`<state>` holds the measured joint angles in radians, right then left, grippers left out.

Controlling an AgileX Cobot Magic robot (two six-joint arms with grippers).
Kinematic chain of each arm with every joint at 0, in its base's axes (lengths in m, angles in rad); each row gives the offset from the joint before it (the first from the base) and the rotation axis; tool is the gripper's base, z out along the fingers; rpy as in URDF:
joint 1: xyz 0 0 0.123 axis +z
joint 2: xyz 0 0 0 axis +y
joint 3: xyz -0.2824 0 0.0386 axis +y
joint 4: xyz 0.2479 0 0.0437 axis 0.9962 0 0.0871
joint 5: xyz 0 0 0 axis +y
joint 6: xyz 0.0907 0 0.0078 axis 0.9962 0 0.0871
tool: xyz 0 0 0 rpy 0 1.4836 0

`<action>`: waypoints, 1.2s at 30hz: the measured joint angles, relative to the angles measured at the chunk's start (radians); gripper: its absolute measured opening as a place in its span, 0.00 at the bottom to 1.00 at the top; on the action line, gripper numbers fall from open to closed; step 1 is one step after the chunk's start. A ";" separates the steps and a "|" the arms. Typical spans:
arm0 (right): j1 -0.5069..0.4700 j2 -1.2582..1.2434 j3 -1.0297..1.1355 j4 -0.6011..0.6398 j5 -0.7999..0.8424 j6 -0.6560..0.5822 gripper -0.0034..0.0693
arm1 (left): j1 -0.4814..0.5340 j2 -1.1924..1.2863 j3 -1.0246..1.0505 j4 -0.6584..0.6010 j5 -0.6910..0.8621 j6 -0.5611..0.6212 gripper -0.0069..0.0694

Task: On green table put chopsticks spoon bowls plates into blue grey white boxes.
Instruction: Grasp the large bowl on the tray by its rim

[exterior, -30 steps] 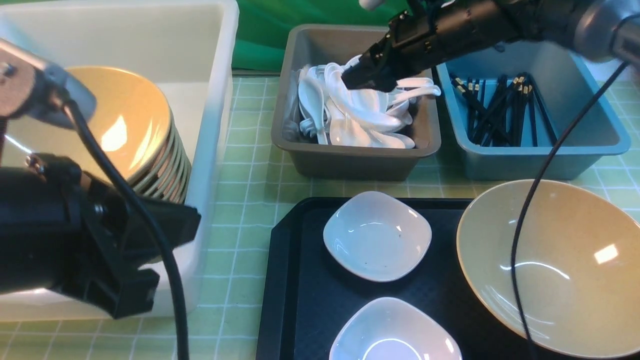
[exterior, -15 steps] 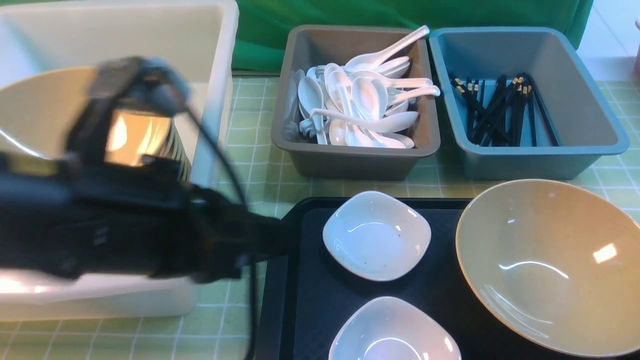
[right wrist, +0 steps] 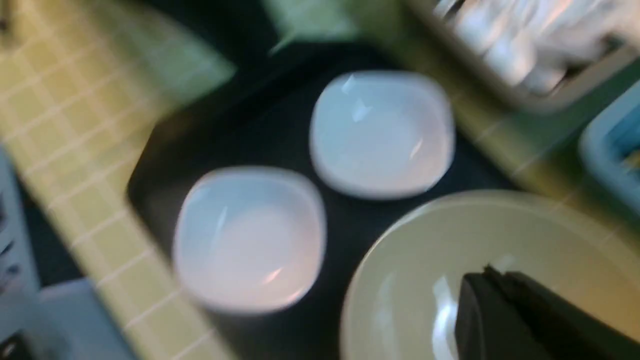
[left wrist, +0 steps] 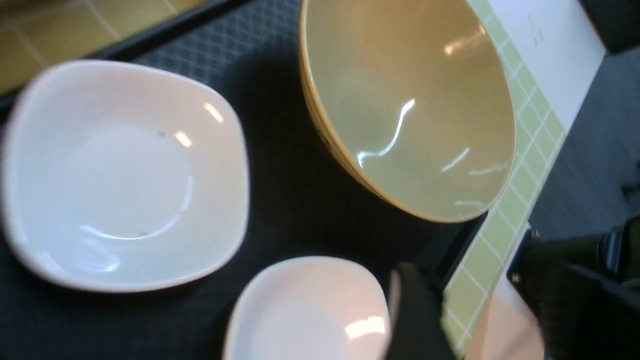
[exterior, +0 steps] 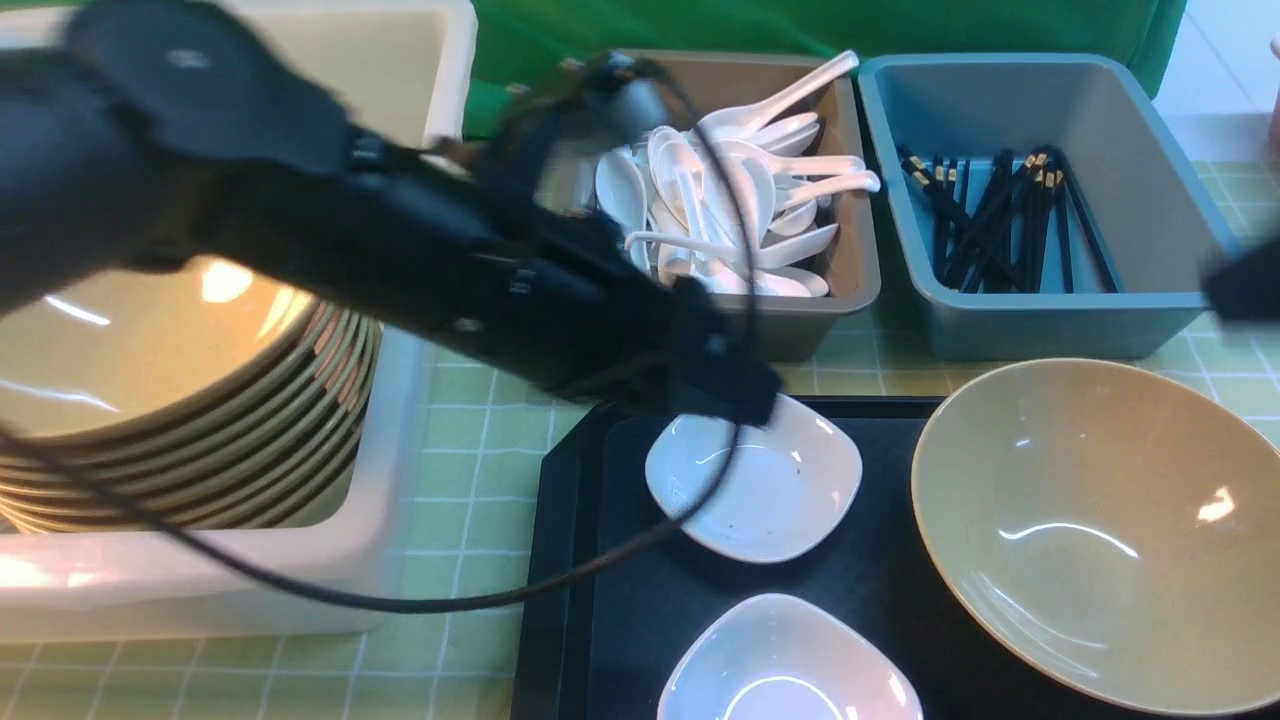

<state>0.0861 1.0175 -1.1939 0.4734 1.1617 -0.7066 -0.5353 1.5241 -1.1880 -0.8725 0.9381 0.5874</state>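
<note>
My left gripper (exterior: 735, 395) is open and empty, hovering over the far edge of the far white dish (exterior: 770, 480) on the black tray (exterior: 590, 600). In the left wrist view its jaws (left wrist: 470, 265) stand wide apart beside the near white dish (left wrist: 305, 310). A large tan bowl (exterior: 1100, 530) sits on the tray's right side. My right gripper (right wrist: 487, 274) is shut and empty above the tan bowl (right wrist: 425, 260); only a black blur of it (exterior: 1240, 290) shows at the front view's right edge.
A white box (exterior: 400, 420) at left holds a stack of tan bowls (exterior: 150, 380). A grey box (exterior: 700, 335) holds white spoons (exterior: 740, 200). A blue box (exterior: 1060, 325) holds black chopsticks (exterior: 1000, 220). My left arm crosses in front of the grey box.
My left arm has swung right from in front of the white box to the tray. My right arm has pulled back from the grey box toward the right edge.
</note>
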 joint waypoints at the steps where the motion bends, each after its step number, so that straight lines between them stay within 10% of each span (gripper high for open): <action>1: 0.000 -0.049 0.072 0.000 -0.008 0.003 0.08 | -0.035 0.039 -0.012 0.009 0.003 -0.004 0.62; 7: 0.000 -0.253 0.247 0.003 -0.061 0.004 0.09 | -0.147 0.201 -0.081 0.017 -0.061 -0.052 0.83; 17: 0.005 -0.316 0.298 0.023 -0.052 0.075 0.10 | -0.152 0.549 -0.407 0.011 -0.025 -0.107 0.84; 22: 0.044 -0.317 0.298 0.022 -0.050 0.053 0.11 | -0.152 0.698 -0.577 0.010 0.079 -0.131 0.68; 29: 0.087 -0.317 0.299 0.020 -0.115 0.030 0.13 | -0.150 0.754 -0.651 0.033 0.150 -0.136 0.14; 36: 0.124 -0.317 0.299 0.073 -0.176 0.002 0.14 | -0.110 0.648 -0.654 0.077 0.204 -0.111 0.11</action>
<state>0.2101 0.7001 -0.8953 0.5468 0.9860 -0.7046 -0.6457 2.1724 -1.8421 -0.7959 1.1424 0.4761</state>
